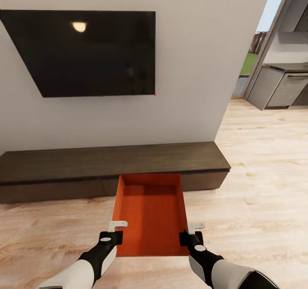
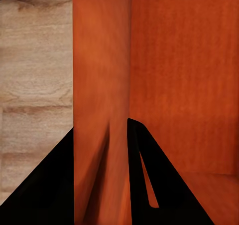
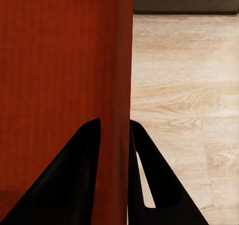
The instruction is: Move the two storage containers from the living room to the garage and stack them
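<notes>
Head view: storage container [image 1: 149, 214] gripped both sides, fingers [image 2: 149, 175] straddling walls, 2nd bin unseen.

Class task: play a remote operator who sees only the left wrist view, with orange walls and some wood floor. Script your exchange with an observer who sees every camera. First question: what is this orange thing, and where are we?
Observer: An orange-red storage container, open-topped and empty, held out in front of the robot above a light wood plank floor.
Operator: Is the other arm helping?
Observer: Yes. The right pincer straddles the opposite side wall, one finger inside, one outside.
Operator: What lies ahead?
Observer: A low dark TV bench under a black wall TV.
Operator: Any way out?
Observer: A doorway on the right opens onto grey kitchen cabinets.
</notes>
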Controlling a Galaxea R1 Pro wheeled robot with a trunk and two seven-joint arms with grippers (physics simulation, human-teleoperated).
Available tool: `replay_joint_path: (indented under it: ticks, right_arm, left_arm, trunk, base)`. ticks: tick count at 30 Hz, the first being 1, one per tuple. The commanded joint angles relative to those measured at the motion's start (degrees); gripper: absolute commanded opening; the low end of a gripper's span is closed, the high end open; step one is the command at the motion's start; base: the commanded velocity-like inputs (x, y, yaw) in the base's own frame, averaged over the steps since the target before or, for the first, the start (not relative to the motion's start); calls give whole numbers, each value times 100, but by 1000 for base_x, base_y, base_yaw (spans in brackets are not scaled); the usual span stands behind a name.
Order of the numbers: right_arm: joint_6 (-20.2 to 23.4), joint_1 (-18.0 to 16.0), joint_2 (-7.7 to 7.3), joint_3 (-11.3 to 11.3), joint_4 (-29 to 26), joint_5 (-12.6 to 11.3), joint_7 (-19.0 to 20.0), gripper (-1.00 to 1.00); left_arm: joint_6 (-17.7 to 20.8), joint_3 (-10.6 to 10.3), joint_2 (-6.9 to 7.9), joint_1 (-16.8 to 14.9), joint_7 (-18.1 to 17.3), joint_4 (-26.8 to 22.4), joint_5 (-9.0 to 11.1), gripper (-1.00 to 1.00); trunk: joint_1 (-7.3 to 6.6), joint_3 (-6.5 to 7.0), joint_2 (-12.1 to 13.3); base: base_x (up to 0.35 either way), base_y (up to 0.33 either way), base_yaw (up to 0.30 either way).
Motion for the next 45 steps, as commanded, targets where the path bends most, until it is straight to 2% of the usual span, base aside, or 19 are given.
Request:
replay_joint_path:
  ticks: [1, 45]
  right_arm:
    - [-32, -3, 35, -79, 29, -164, -35, -100]
    - [-32, -3, 35, -79, 29, -164, -35, -100]
  left_arm:
    - [25, 181, -11, -3, 100, -35, -190, -100]
    - [25, 177, -11, -3, 100, -35, -190, -100]
  trunk:
    - [0, 5, -3]
    - [0, 408, -3]
  base:
    - [0, 0, 0]
    - [0, 0, 0]
